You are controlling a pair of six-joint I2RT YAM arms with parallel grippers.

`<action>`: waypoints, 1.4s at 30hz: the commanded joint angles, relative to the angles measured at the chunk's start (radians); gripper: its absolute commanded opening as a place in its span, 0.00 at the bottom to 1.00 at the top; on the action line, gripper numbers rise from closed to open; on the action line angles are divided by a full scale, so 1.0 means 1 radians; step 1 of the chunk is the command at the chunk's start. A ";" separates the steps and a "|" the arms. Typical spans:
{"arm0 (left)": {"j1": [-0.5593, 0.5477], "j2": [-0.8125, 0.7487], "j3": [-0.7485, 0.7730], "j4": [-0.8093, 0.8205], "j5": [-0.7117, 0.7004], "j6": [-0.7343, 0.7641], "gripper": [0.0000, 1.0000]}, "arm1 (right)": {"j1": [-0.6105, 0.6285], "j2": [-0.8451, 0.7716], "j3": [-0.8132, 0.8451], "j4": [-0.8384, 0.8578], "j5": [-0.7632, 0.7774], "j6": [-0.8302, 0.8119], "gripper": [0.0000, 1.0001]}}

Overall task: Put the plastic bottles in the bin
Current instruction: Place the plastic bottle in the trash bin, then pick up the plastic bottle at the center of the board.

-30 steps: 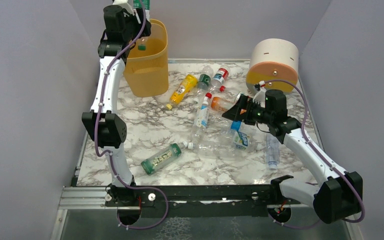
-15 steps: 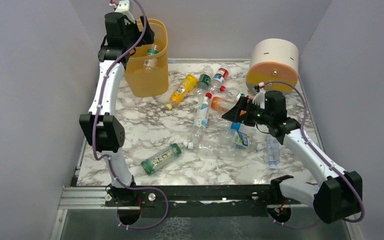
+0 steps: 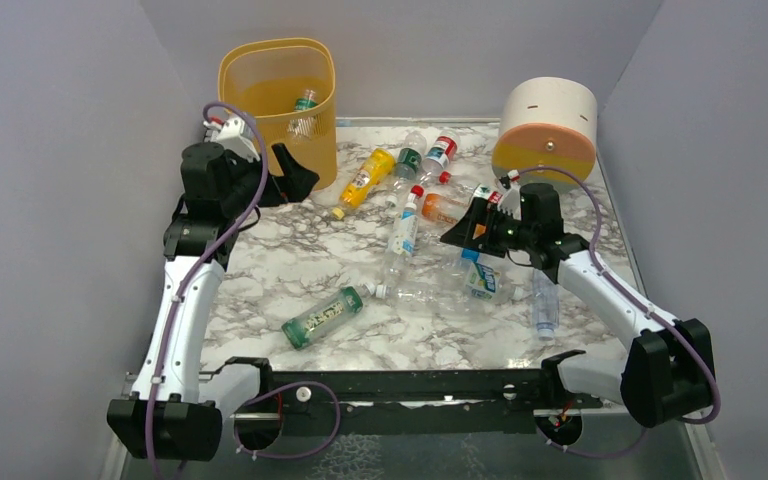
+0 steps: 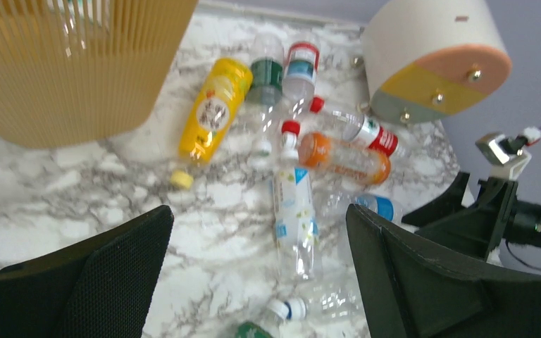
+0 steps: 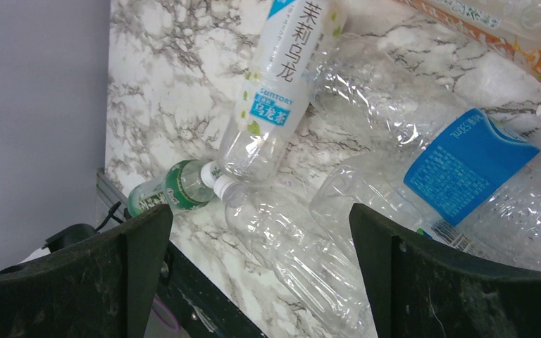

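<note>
The yellow-orange bin (image 3: 278,110) stands at the back left with one bottle (image 3: 305,101) inside. Several bottles lie on the marble table: a yellow one (image 3: 365,178), a white tea bottle (image 3: 405,225), an orange one (image 3: 443,208), a green one (image 3: 322,316) and a blue-label one (image 3: 480,277). My left gripper (image 3: 298,172) is open and empty, in front of the bin. In the left wrist view it (image 4: 258,215) looks down on the tea bottle (image 4: 296,218). My right gripper (image 3: 463,226) is open; in the right wrist view it (image 5: 259,218) hovers over a clear bottle (image 5: 296,260).
A round white, orange and grey drum (image 3: 548,125) stands at the back right. Grey walls close in the table on three sides. More bottles lie near the drum (image 3: 440,152) and at the right edge (image 3: 545,300). The black front rail (image 3: 410,385) runs along the near edge.
My left gripper let a green-capped bottle fall into the bin, then came down and back from over the rim to in front of the bin. My right gripper shifted slightly left.
</note>
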 commanded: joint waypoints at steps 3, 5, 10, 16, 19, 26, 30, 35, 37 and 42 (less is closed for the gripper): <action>-0.008 -0.124 -0.211 -0.074 0.102 -0.025 0.99 | 0.004 0.003 -0.021 0.002 -0.004 -0.030 1.00; -0.018 -0.147 -0.261 -0.071 0.112 -0.034 0.99 | 0.004 0.012 -0.021 -0.007 -0.002 -0.040 1.00; -0.039 -0.161 -0.313 -0.070 0.107 -0.026 0.99 | 0.004 0.044 -0.012 -0.027 0.007 -0.064 1.00; -0.146 -0.158 -0.351 -0.081 0.072 -0.011 0.99 | 0.004 0.032 -0.018 -0.053 0.017 -0.085 1.00; -0.264 -0.155 -0.367 -0.080 -0.003 -0.037 0.99 | 0.004 0.014 -0.023 -0.065 0.015 -0.091 0.99; -0.365 -0.125 -0.373 -0.068 -0.075 -0.052 0.99 | 0.004 -0.064 -0.032 -0.119 0.019 -0.081 0.99; -0.417 -0.084 -0.363 -0.055 -0.088 -0.045 0.99 | 0.004 -0.101 -0.042 -0.148 0.021 -0.074 1.00; -0.468 -0.050 -0.367 -0.042 -0.095 -0.030 0.99 | 0.004 -0.114 -0.047 -0.197 0.044 -0.076 0.99; -0.486 -0.041 -0.377 -0.028 -0.092 -0.029 0.99 | 0.004 -0.112 -0.049 -0.200 0.043 -0.069 0.99; -0.520 -0.035 -0.399 0.000 -0.075 -0.031 0.99 | 0.004 -0.148 -0.103 -0.082 -0.069 -0.030 0.99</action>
